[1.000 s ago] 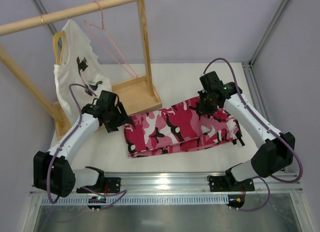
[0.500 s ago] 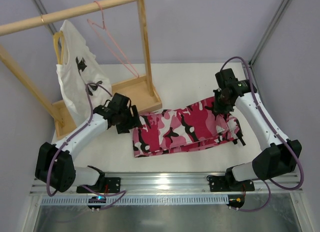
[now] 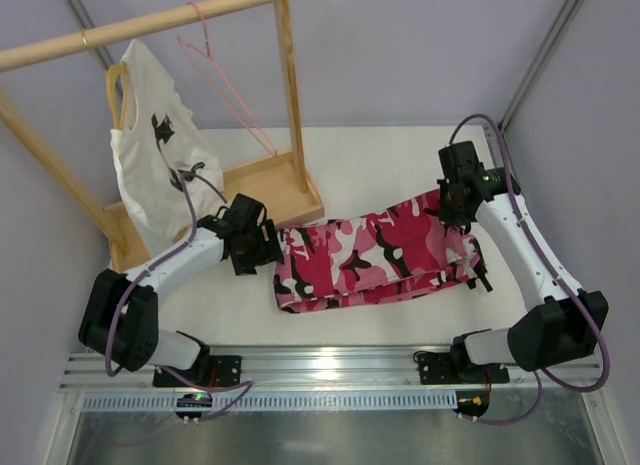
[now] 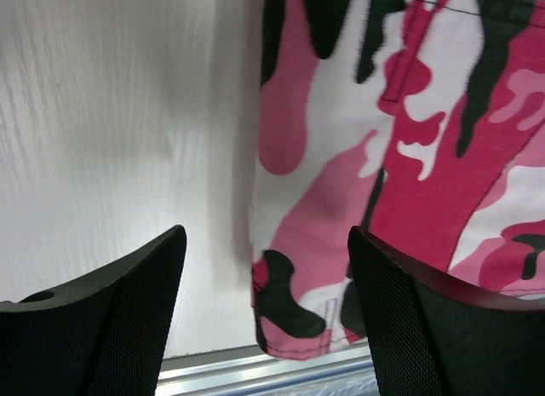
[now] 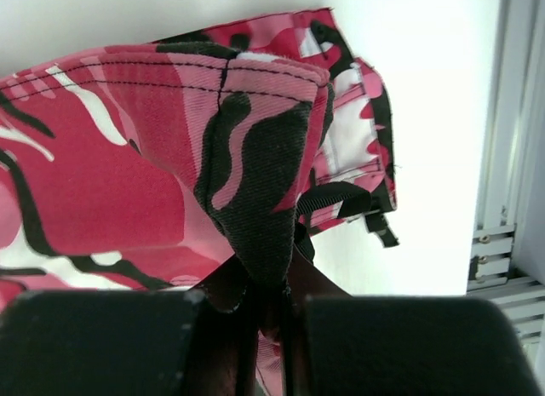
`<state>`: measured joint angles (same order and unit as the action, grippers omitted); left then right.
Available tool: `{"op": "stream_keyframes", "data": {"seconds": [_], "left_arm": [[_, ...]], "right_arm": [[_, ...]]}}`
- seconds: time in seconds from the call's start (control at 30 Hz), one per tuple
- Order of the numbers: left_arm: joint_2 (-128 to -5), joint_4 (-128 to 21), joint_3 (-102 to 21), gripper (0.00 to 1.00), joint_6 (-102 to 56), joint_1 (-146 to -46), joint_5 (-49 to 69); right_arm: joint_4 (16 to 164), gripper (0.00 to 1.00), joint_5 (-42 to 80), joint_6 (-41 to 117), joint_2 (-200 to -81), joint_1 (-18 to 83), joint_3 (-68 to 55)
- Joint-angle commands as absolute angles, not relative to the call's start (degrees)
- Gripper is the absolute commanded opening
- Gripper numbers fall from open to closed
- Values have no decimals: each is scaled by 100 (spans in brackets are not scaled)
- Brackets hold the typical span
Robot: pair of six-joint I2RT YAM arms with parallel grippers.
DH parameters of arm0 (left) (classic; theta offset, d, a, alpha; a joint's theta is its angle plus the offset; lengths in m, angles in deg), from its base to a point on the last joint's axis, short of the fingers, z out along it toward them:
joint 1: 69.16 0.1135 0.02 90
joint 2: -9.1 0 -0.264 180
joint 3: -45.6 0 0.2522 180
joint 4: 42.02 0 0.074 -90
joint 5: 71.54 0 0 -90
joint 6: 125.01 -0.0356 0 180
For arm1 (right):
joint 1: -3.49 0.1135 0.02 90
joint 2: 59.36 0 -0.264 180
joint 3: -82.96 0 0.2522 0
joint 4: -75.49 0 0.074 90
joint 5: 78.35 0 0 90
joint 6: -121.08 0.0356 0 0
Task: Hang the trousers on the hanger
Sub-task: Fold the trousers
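"Start at the wooden rack [image 3: 140, 25]. What's hanging on it?"

"Toward its left end there's a white T-shirt [image 3: 150, 165] with black print, on a yellow hanger [image 3: 113, 90]. Nearer the rack's right post, the thin pink wire hanger [image 3: 228, 97] is hooked over the top bar. It hangs tilted, with its lowest corner down by the rack's base tray."

"And the left claw [image 3: 262, 247]?"

"It's just off the front right corner of the rack's base, low over the tabletop [image 3: 370, 160], and it's spread wide. Its own camera shows the two black fingers [image 4: 111, 315] standing apart, with the hem corner of a trouser leg lying between them. One finger is over cloth and the other is over bare tabletop. I can't tell whether either one touches the cloth."

"Where are the trousers [image 3: 375, 260] themselves?"

"They're the pink, magenta, white and black camouflage ones. They lie folded on the tabletop just right of the rack's base, leg ends toward the rack and waist away from it, with the upper layer's far right end lifted well off the table by the right claw. They're well apart from the pink wire hanger."

"And the right claw [image 3: 450, 210]?"

"That one is farthest from the rack, at the back corner of the waist end. It's pressed together on the cloth. The wrist camera shows a stitched edge bunched up and pinched between the fingers. A black strap [image 5: 341, 196] shows at the waist, just past the pinch."
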<state>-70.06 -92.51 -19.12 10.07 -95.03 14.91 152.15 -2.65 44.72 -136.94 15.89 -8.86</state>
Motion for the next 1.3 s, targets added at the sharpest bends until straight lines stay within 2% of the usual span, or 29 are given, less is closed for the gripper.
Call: {"op": "stream_keyframes", "data": {"seconds": [0.0,0.1,0.13,0.17,0.27,0.4,0.53,0.63,0.8,1.03,1.13,1.27], "left_arm": [[-7272,-9050,-1696,78,1069,-9518,1732],[-7299,-8699,-1458,77,1122,-9527,1504],[-7299,-8646,-1422,77,1131,-9527,1451],[-7317,-8619,-1413,77,1131,-9535,1442],[-7343,-8619,-1422,77,1069,-9544,1319],[-7264,-8706,-1404,76,981,-9553,1204],[-6669,-9172,-1675,74,999,-9658,1554],[-6299,-9200,-1931,74,937,-9694,1469],[-6359,-8207,-1502,68,1376,-9886,299],[-6561,-8047,-315,59,1869,-10177,843],[-6447,-8451,-305,56,1895,-10177,1159],[-5841,-8724,-726,57,1886,-10229,1178]], "right_arm": [[14429,8,-1224,4189,-13669,1465,-411],[13928,20,-1846,4127,-13967,1377,99],[13796,31,-1997,4153,-14100,1255,196],[13655,51,-2034,4162,-14231,1158,292],[13715,61,-1955,4338,-14707,920,162],[14040,63,-1763,4698,-14612,805,-128],[13743,63,77,4813,-13936,823,-129],[13286,61,766,4953,-13565,867,318],[12469,57,822,5242,-13240,649,1575],[11817,57,981,5454,-13318,41,2464],[11974,57,946,5384,-13380,41,2298],[12089,55,1356,5314,-13056,41,2166]]}}
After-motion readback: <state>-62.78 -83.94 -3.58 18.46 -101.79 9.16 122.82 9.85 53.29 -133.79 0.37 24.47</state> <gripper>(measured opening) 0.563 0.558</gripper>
